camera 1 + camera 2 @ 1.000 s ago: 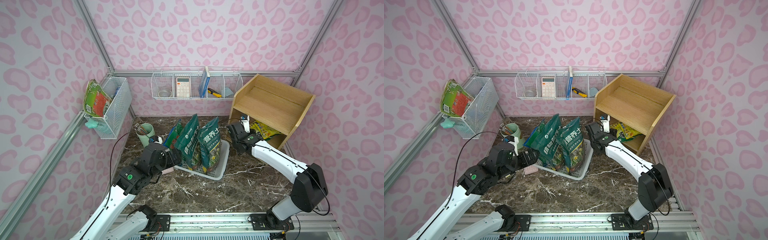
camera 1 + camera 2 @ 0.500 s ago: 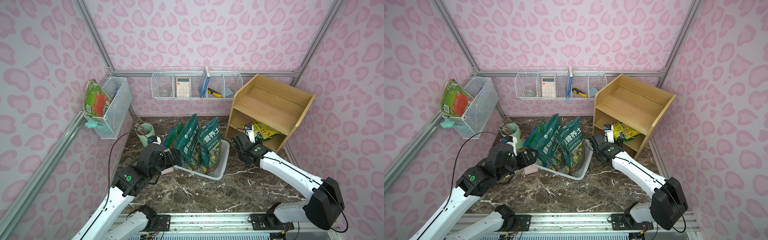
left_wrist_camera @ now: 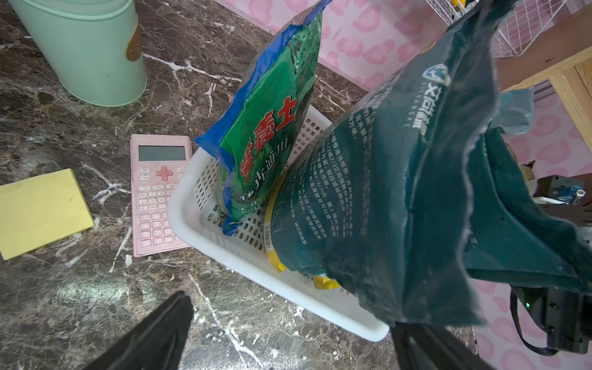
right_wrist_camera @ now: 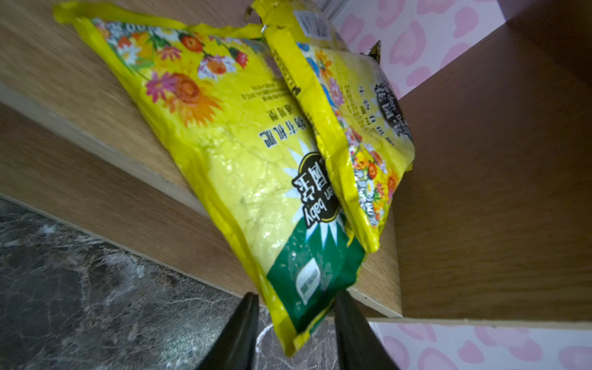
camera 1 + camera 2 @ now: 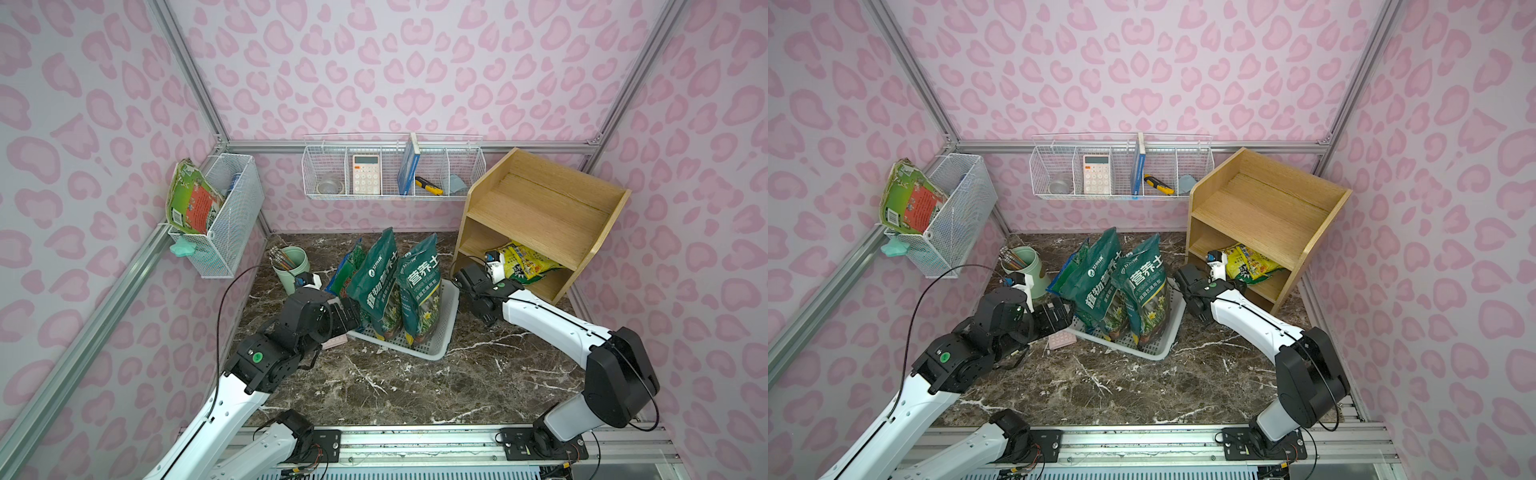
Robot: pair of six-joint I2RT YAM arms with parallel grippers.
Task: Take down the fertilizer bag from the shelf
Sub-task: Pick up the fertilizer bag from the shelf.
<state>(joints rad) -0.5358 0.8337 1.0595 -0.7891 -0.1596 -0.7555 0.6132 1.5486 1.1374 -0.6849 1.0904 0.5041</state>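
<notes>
Right hand (image 4: 298, 294) astride fertilizer bag (image 4: 237, 153) corner, grip unclear, label "baby", left hand (image 3: 288, 315) released beside soil bag (image 5: 422, 286) marked "营养土".

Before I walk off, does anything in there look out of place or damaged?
The nearer yellow fertilizer bag lies askew on an inner board of the shelf, its green corner hanging over the front edge between the fingers of the right end effector. The dark green bags in the white tray have creased tops, but no visible tear.
</notes>
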